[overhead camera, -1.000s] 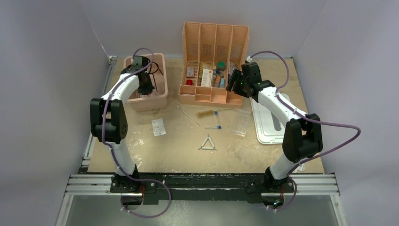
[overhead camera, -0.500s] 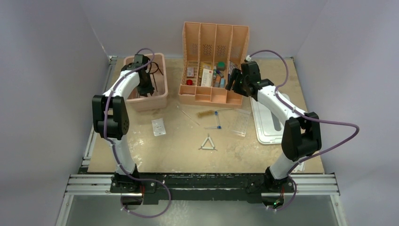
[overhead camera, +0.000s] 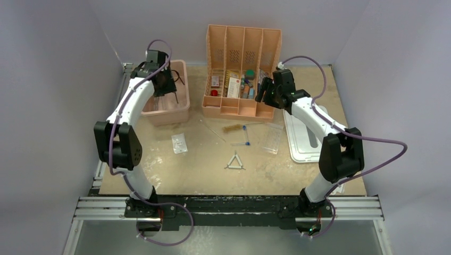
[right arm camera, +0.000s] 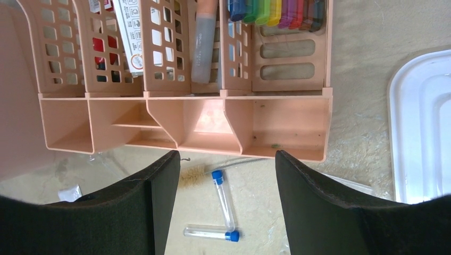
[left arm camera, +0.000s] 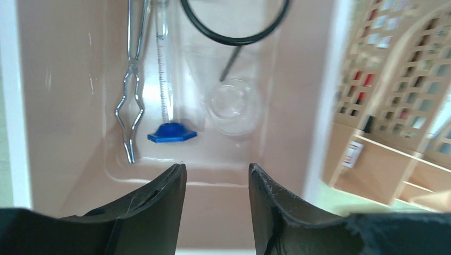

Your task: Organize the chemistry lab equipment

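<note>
Tan table, left end effector parted over pink bin, right end effector wide

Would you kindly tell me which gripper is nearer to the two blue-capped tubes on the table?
Right. The right gripper hovers at the orange organizer, just beyond the blue-capped tubes; the left gripper is over the pink bin, far to their left.
</note>
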Action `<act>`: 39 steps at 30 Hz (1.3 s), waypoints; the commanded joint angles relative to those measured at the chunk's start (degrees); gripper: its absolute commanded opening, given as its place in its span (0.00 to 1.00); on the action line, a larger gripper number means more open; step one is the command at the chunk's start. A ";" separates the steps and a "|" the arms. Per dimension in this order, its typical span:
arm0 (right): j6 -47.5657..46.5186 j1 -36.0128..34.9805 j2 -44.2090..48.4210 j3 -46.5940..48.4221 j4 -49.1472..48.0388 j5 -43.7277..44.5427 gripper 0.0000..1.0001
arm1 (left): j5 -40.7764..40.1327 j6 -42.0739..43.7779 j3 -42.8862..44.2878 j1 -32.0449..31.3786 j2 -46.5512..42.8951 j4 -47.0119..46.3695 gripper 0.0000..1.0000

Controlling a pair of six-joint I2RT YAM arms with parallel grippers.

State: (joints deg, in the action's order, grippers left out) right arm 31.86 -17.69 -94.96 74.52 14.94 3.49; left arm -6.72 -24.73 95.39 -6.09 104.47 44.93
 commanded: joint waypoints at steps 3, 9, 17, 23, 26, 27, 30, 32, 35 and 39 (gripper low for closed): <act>-0.85 -0.32 5.17 -2.41 -2.27 0.82 0.68 | -7.79 -8.21 0.43 -9.81 -11.54 -1.75 0.49; 0.22 -0.32 7.49 -5.29 -3.00 0.56 0.68 | -7.44 -18.81 -10.66 -16.58 -18.13 -9.59 0.54; -0.13 -0.26 10.04 -8.19 -3.63 0.16 0.68 | -6.46 -24.74 -18.34 -22.76 -15.39 -15.81 0.51; -0.14 -0.31 11.79 -10.70 -3.61 0.09 0.68 | -9.46 -28.15 -24.55 -25.15 -11.96 -20.62 0.47; -0.46 -0.29 12.18 -10.54 -3.66 0.33 0.68 | -12.18 -29.42 -24.88 -25.75 -9.29 -20.95 0.44; -0.48 -0.31 12.18 -10.54 -3.69 0.37 0.68 | -12.76 -30.10 -24.75 -25.85 -8.46 -20.94 0.44; -0.57 -0.26 12.18 -10.60 -3.79 0.35 0.68 | -16.29 -34.13 -25.43 -26.20 -7.03 -21.68 0.45; -0.48 -0.26 12.04 -10.55 -3.87 0.38 0.68 | -17.06 -35.92 -25.92 -26.25 -5.83 -22.68 0.47; -0.48 -0.32 11.90 -10.18 -4.07 0.63 0.68 | -17.40 -37.73 -23.75 -26.26 -3.15 -19.92 0.50; -0.52 -0.24 11.82 -10.36 -4.47 0.94 0.68 | -17.89 -38.42 -23.07 -26.24 -0.75 -19.39 0.51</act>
State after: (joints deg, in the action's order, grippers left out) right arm 31.90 -17.69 -85.01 63.90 12.80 3.49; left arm -22.70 -60.05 70.06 -32.23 101.69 26.04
